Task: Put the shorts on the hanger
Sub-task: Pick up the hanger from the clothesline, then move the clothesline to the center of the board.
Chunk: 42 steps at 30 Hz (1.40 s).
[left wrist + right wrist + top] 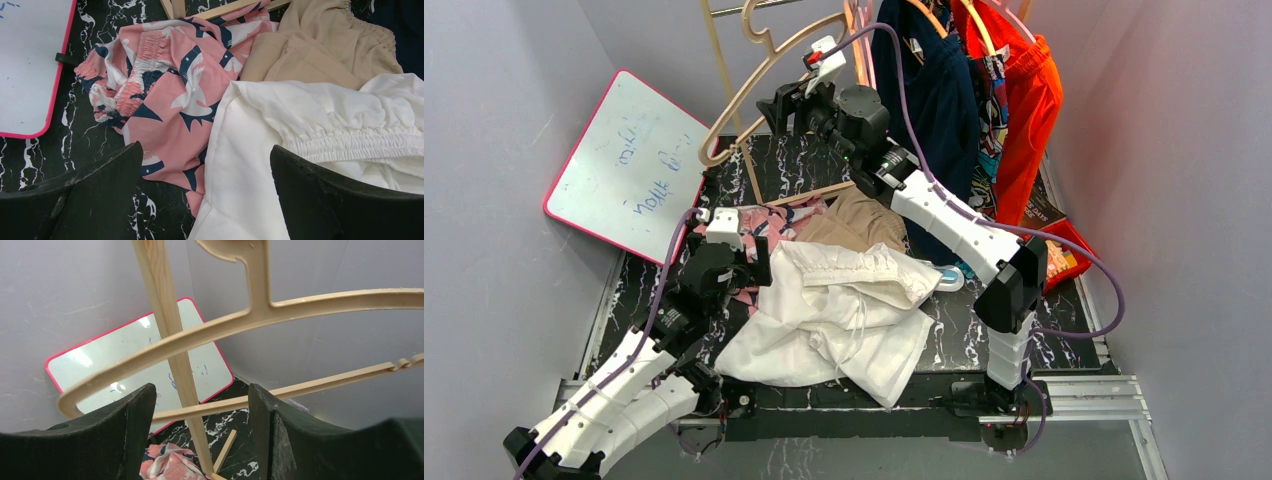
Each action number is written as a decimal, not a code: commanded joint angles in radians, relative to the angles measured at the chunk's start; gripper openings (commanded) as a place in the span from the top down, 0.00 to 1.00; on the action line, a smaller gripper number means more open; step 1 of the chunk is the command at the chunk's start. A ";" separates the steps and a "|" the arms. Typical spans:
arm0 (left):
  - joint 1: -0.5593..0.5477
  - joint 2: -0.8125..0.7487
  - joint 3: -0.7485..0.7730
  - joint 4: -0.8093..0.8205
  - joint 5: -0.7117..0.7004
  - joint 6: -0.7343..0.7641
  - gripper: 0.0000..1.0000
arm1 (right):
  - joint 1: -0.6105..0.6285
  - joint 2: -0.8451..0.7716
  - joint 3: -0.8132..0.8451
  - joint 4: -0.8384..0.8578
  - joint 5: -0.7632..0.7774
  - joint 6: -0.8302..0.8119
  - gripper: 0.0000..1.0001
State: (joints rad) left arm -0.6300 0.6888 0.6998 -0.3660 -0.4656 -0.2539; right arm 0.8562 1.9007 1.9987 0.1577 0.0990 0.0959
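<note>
The white shorts [834, 315] lie crumpled in the middle of the black marble table, waistband toward the back. My left gripper [759, 272] is open just above their left edge; in the left wrist view the white cloth [260, 145] lies below and between its spread fingers [100, 185]. The pale beige hanger [764, 70] hangs on the wooden rack at the back. My right gripper [776, 108] is open and raised in front of it. In the right wrist view the hanger [225, 325] curves above, and its lower bar crosses between the open fingers [130, 420] without being gripped.
A pink navy-patterned garment [170, 85] and tan shorts [320, 45] lie behind the white shorts. A pink-rimmed whiteboard [624, 165] leans at the back left. Navy [934, 90] and orange [1029, 110] clothes hang at the back right. A wooden rack post [170, 330] stands close before my right gripper.
</note>
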 commanded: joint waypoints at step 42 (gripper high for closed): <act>0.458 0.529 0.724 0.208 0.302 -0.058 0.09 | 0.004 -0.519 -0.352 0.003 -0.025 0.082 0.26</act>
State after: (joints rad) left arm -0.2497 1.2045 1.4200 -0.2604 -0.3462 -0.2417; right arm 0.8577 1.3628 1.6043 0.0666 0.0536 0.1841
